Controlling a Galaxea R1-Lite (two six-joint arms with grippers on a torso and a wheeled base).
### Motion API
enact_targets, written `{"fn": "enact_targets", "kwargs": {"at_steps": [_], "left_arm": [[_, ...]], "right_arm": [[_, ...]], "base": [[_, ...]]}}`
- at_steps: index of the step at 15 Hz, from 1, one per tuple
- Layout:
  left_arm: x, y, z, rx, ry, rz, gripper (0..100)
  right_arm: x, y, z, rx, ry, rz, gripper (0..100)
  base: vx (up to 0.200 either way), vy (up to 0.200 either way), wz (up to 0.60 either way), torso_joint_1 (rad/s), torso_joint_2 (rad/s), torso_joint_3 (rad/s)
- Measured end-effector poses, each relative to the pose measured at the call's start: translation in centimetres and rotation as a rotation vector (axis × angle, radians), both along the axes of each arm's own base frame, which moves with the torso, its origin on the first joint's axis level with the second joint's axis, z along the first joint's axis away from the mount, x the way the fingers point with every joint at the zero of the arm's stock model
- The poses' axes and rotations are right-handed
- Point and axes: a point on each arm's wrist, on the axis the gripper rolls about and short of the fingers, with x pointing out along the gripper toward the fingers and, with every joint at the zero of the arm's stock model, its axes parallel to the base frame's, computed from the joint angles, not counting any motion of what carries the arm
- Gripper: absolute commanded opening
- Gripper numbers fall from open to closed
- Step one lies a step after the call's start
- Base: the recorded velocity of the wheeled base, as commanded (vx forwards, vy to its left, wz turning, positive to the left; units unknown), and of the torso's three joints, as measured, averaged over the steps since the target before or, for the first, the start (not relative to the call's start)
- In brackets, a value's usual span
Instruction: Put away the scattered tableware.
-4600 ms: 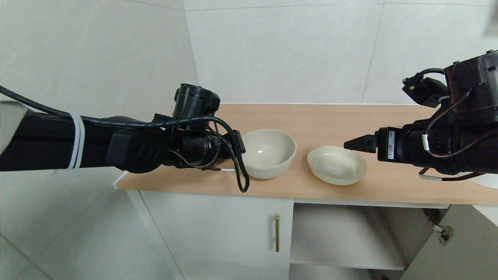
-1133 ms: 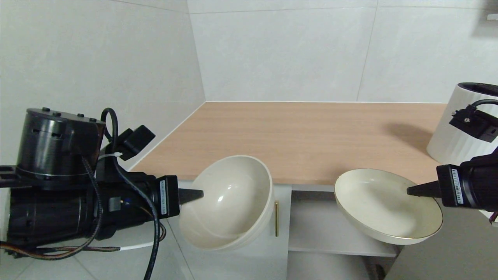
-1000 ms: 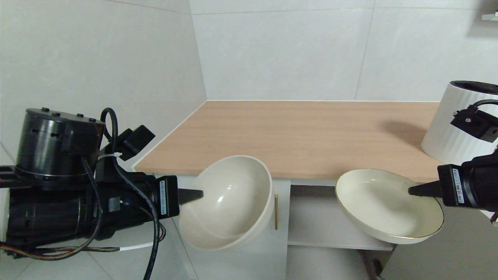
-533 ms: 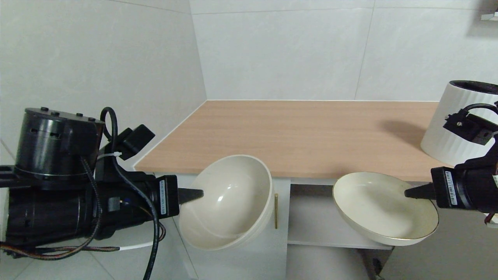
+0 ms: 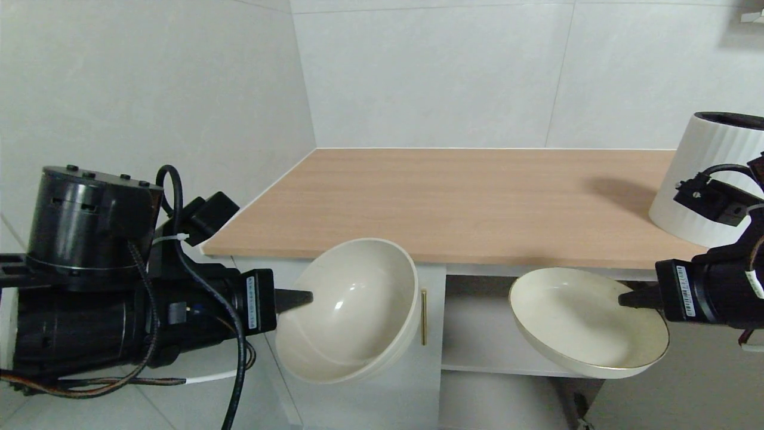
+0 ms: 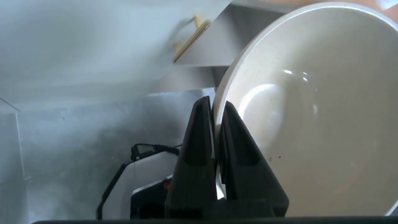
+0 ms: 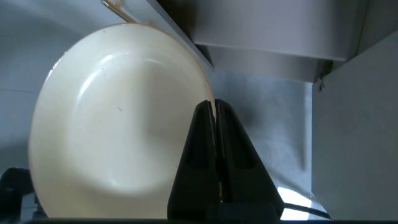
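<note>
My left gripper [image 5: 301,297] is shut on the rim of a deep cream bowl [image 5: 352,310], held in the air below the counter's front edge, in front of the closed cabinet door. In the left wrist view its fingers [image 6: 214,124] pinch the bowl [image 6: 305,112] rim. My right gripper [image 5: 627,298] is shut on the rim of a shallow cream plate [image 5: 585,322], held tilted in front of the open cabinet bay. In the right wrist view the gripper [image 7: 214,118] clamps the plate [image 7: 118,118] edge.
A wooden counter [image 5: 465,203] runs along the tiled wall. A white ribbed pot [image 5: 710,179] stands at its right end. Below are a white cabinet door with a brass handle [image 5: 424,316] and an open compartment with a shelf [image 5: 477,352].
Since 4.6 s ago both dishes were lifted off the counter and drawn back below its front edge. In the last second the plate sank slightly and the camera shifted a little.
</note>
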Motion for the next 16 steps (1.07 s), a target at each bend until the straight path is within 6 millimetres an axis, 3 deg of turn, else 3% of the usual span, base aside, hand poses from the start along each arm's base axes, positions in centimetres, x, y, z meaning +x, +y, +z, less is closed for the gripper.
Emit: {"fn": "enact_targets", "kwargs": {"at_steps": [11,16], "left_arm": [[0.02,-0.01,-0.03,0.0,0.002,0.001,0],[0.05,-0.01,-0.05,0.001,0.002,0.001,0]], "right_arm": [[0.15,0.07,-0.4,-0.017,-0.001,0.016,0],[0.36,0.17,-0.81,-0.021,-0.001,0.021,0]], "base": [[0.0,0.0,0.0,-0.139,0.46,0.319],[0.0,0.0,0.0,-0.017,0.1,0.071]]}}
